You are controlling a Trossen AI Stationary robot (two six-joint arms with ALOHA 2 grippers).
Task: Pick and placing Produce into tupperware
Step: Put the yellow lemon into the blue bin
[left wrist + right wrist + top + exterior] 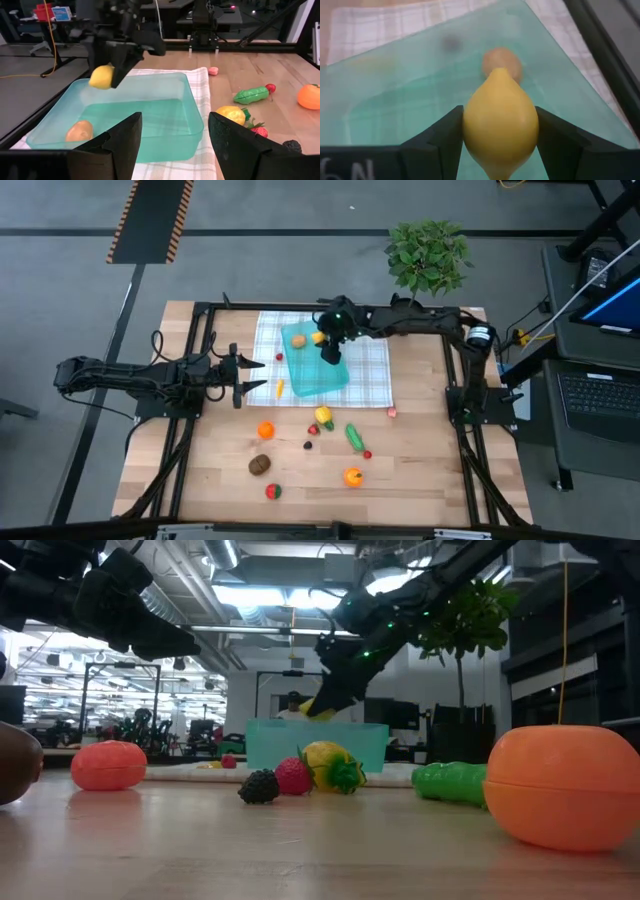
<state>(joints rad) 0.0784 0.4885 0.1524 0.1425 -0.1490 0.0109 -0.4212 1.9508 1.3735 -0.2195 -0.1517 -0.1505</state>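
The left hand (243, 378) waits with its fingers spread and nothing between them, high over the bench (420, 480) just beside the checked cloth (370, 375), out of the other arm's way. On the cloth sits the tupperware (165, 107), with a potato (79, 130) already inside. Above its basin the right hand (322, 340) hangs clamped on the lemon (500, 117), apparently lined up for a drop. Most of the remaining produce (325, 416), including an orange (353, 476), lies scattered on bare wood nearer the front edge.
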